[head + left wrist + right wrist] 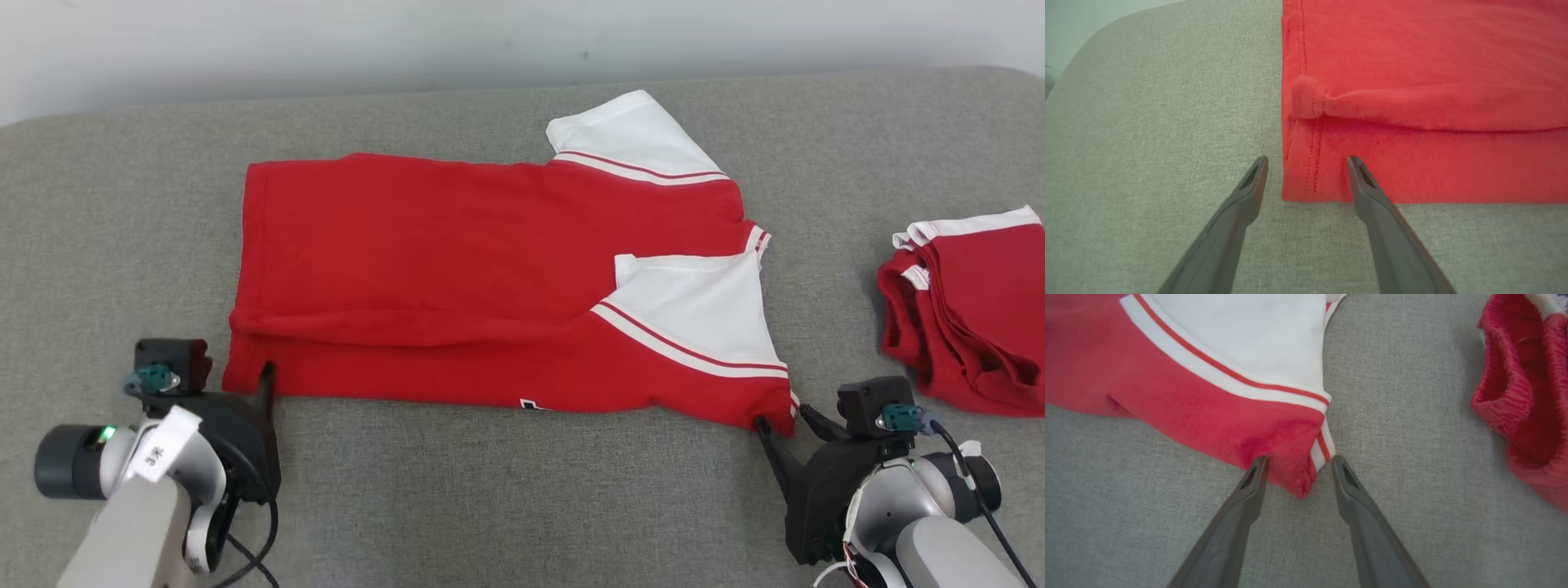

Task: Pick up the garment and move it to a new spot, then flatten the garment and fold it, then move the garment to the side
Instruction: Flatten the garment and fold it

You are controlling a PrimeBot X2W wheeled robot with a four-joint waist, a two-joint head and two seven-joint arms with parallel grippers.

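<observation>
Red-and-white garment (457,269), laid lengthwise across the middle of the grey padded bench (490,498), hem toward the left, white sleeves toward the right. Near long side turned in over the body, near sleeve lying on top.

Left claw (1307,160) wide apart, straddling the near hem corner: one finger on bare bench just outside the hem, the other over the cloth, nothing pinched. Right claw (1299,458) apart as well, set either side of the near right-hand corner by the striped white trim. Tips touching the cloth, fabric bunched slightly between them, not yet clamped.

Second red garment (963,310), already folded, well apart at the right edge.

Judged a light, soft, limp knit: no stiffness, likely to sag and drag between two holds, unlikely to slip once pinched, not fragile. Best taken at both near corners together, through all layers at the stitched hem and the trim, and lifted evenly to keep the fold from opening.
</observation>
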